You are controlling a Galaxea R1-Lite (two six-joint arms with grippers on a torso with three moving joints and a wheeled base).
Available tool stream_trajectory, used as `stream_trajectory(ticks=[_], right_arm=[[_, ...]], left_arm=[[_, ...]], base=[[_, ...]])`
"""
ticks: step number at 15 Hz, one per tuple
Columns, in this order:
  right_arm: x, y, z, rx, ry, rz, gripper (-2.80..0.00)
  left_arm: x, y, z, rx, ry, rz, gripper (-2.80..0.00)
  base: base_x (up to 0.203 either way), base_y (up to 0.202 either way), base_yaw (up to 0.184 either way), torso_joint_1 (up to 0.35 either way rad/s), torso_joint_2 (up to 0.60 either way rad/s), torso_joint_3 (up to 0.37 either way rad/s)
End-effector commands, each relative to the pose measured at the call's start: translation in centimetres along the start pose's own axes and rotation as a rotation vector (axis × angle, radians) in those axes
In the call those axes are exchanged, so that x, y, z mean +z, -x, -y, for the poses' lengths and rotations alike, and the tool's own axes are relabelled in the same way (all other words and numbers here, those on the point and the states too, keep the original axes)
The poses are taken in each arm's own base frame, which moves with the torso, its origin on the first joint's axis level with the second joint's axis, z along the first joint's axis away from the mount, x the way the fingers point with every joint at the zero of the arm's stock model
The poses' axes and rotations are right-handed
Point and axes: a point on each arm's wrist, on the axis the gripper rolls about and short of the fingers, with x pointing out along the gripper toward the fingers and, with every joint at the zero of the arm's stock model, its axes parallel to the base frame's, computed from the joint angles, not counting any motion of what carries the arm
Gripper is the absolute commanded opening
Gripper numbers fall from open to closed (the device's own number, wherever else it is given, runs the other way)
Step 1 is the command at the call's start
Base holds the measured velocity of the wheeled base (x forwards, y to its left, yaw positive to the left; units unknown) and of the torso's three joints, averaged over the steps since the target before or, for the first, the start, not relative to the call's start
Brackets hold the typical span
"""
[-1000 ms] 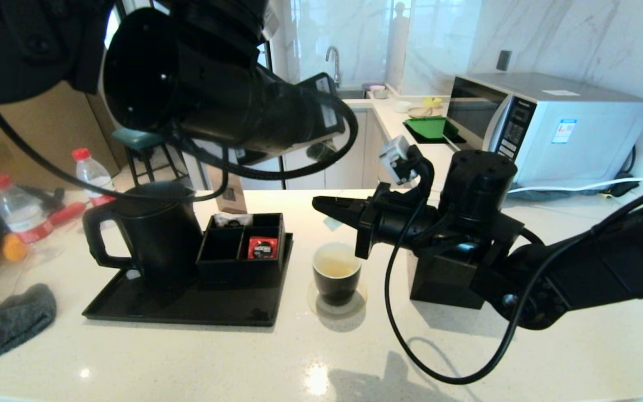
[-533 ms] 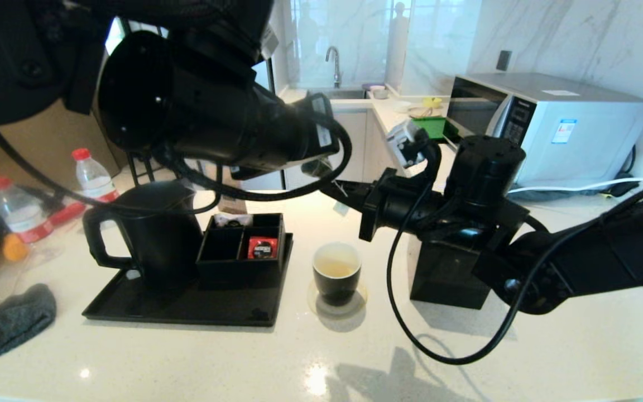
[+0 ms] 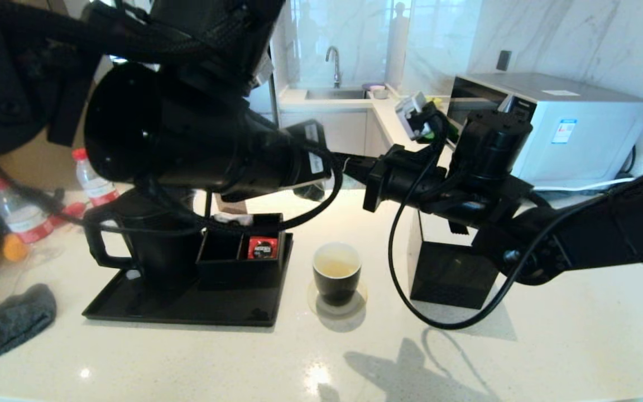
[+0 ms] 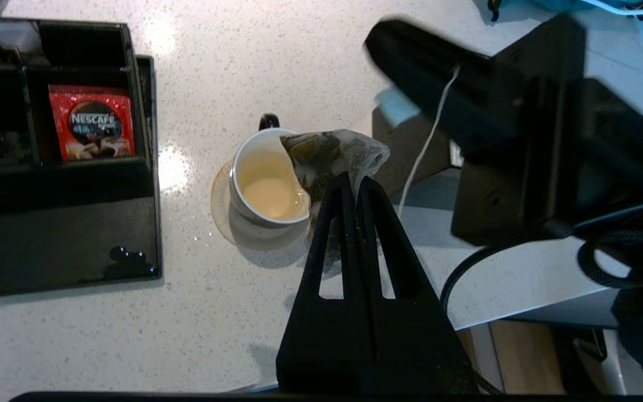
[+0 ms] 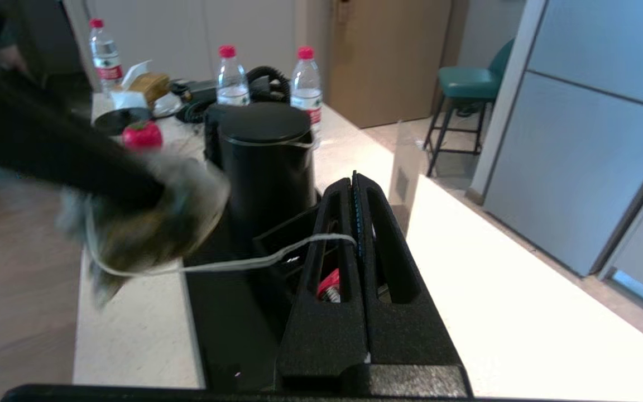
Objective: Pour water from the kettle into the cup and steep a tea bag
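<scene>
Over the last second the tea bag (image 4: 332,159) has been lowered: the left arm has come down, the right has risen, and the right gripper (image 5: 355,184), which sat level just above the cup, now hangs well above and behind it. The bag is pinched in the clenched left gripper (image 4: 355,187), high over the counter (image 3: 466,357), while its string (image 5: 232,262) runs across to the right gripper, whose fingers are pressed together on it — one pouch, one string, held between two arms. In the head view the left gripper's tip seems to be hidden behind the left forearm. The one cup stands on a coaster (image 3: 316,304), apart from both grippers, with pale yellowish water (image 4: 268,195) inside. The one kettle (image 3: 148,240) stays on the black tray (image 3: 187,310) beside the compartment box (image 3: 240,257) holding one red sachet (image 4: 92,123). Three red-capped bottles (image 5: 232,78) show behind the kettle — a black cube box (image 3: 450,273) stands right of the cup.
</scene>
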Motion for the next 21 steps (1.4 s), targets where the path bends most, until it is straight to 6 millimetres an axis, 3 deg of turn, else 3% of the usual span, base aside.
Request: stream_trajectory(ticks=[1, 17, 18, 19, 21], right_arm=[[0.8, -0.5, 0.3, -0.001, 0.017, 0.03, -2.8], [1.7, -0.8, 0.4, -0.001, 0.029, 0.051, -2.8], [1.7, -0.8, 0.4, -0.003, 0.029, 0.051, -2.8], [1.7, -0.8, 0.4, -0.003, 0.03, 0.051, -2.8], [1.7, -0.8, 0.5, -0.004, 0.03, 0.051, -2.8]], left_arm=[[-0.4, 0.0, -0.1, 0.013, 0.011, -0.011, -2.8], [-0.8, -1.6, -0.2, 0.099, 0.098, 0.046, -2.8], [-0.8, -1.7, -0.2, 0.099, 0.098, 0.046, -2.24], [-0.9, -1.7, -0.2, 0.101, 0.095, 0.044, 0.0], [-1.0, -1.7, -0.2, 0.105, 0.089, 0.039, 0.0]], base=[[0.0, 0.0, 0.0, 0.0, 0.0, 0.0], [0.0, 0.0, 0.0, 0.0, 0.0, 0.0], [0.0, 0.0, 0.0, 0.0, 0.0, 0.0], [0.0, 0.0, 0.0, 0.0, 0.0, 0.0], [0.0, 0.0, 0.0, 0.0, 0.0, 0.0]])
